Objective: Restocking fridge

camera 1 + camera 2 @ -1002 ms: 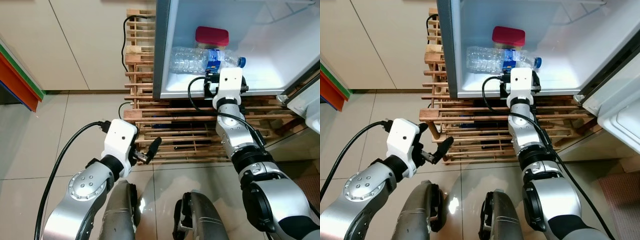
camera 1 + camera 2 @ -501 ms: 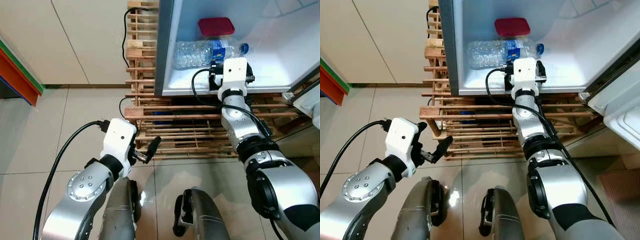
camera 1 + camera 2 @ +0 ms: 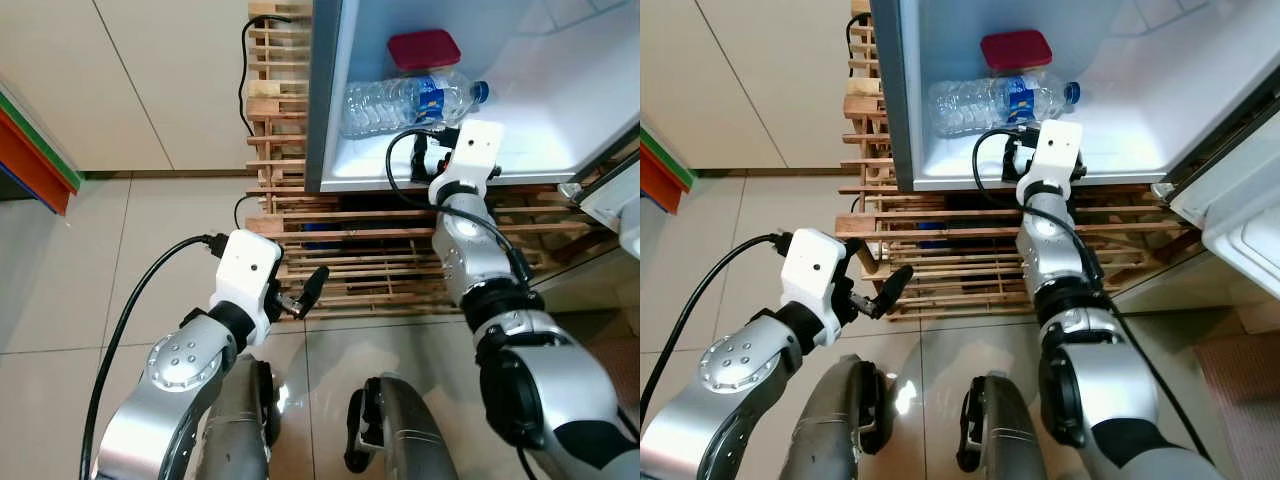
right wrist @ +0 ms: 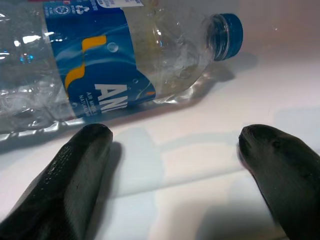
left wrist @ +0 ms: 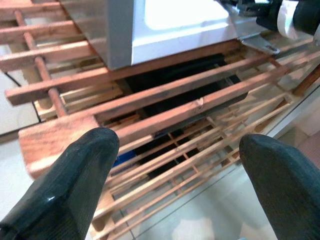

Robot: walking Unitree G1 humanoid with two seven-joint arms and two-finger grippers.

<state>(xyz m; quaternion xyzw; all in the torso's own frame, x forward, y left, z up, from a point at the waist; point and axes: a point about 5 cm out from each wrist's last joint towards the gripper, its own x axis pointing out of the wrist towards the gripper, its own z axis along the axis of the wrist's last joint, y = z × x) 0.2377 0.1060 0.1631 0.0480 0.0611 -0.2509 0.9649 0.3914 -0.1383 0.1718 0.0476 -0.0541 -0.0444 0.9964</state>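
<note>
At the near left: left gripper (image 3: 300, 296) hangs spread and empty before the wooden pallet (image 3: 350, 260).
At the fridge's front lip: right gripper (image 4: 175, 165) parted, holding nothing.
Just beyond: water bottle (image 3: 405, 99) lies on its side on the fridge floor (image 3: 520, 130), long axis left-right, cap right.
Farthest: red-lidded container (image 3: 424, 47).
Nearer arm: right, judging by reach.

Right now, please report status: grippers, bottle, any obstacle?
Right gripper open, empty, at fridge edge. Left gripper open, idle, over wooden rack. Bottle lying on fridge floor beside red box. No obstacle seen.
</note>
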